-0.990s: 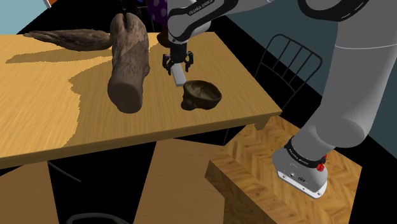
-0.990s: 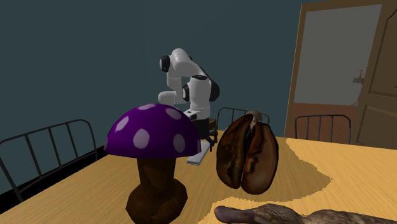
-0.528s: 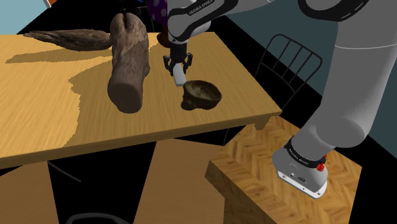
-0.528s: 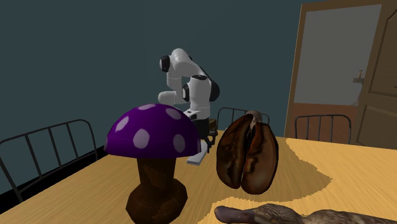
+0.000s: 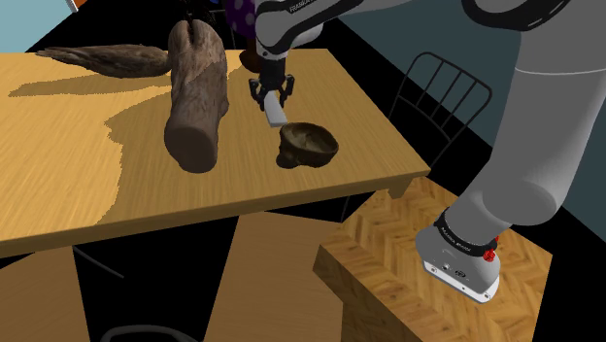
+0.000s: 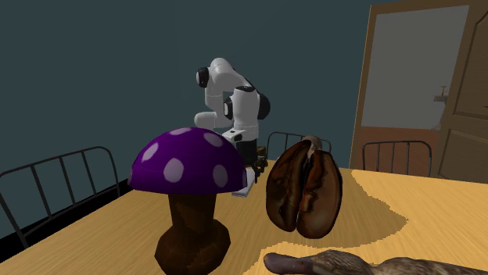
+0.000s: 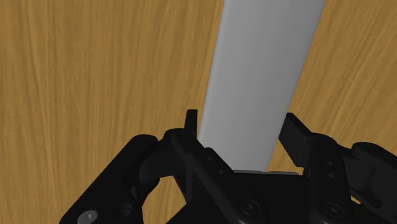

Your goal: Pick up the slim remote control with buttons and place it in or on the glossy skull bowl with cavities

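Nearest in the shoulder view, the stand (image 5: 379, 257) is seen as a box faced with herringbone wood. Past it, the surface (image 5: 78, 185) is laid with pale, straight-grained wood. Near its corner the skull bowl (image 5: 309, 146) is set, dark brown and glossy, with its crown hollowed out. Just behind the bowl, the gripper (image 5: 272, 99) is closed on the upper end of the remote (image 5: 277, 116), a slim, flat slab drawn in plain grey. The remote is held tilted, with its lower end just beside the bowl's far rim. In the wrist view the smooth grey bar is pinched between the two black fingers (image 7: 191, 122), with wood grain beneath. Farther back lies a large, rough brown bean-shaped lump (image 5: 194, 97), split by a cleft. Beyond it a purple mushroom (image 6: 188, 160) with pale spots is stood on a knobbly brown stalk.
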Robot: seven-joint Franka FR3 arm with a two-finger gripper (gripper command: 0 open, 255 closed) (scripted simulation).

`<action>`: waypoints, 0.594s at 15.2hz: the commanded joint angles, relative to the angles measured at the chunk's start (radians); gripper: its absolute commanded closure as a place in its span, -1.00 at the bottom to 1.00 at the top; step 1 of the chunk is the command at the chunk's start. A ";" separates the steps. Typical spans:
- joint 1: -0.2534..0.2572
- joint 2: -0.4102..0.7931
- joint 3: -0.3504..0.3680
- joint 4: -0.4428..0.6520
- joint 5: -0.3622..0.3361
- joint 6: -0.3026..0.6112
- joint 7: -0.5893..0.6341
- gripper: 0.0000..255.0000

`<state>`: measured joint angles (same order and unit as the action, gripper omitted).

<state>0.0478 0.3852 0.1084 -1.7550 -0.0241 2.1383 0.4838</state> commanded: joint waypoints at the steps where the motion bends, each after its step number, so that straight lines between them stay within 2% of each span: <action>1: -0.001 -0.012 0.000 0.012 0.001 -0.023 -0.001 1.00; 9: -0.002 -0.050 0.003 0.066 0.006 -0.116 -0.003 1.00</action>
<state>0.0461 0.3410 0.1107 -1.6944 -0.0185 2.0338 0.4811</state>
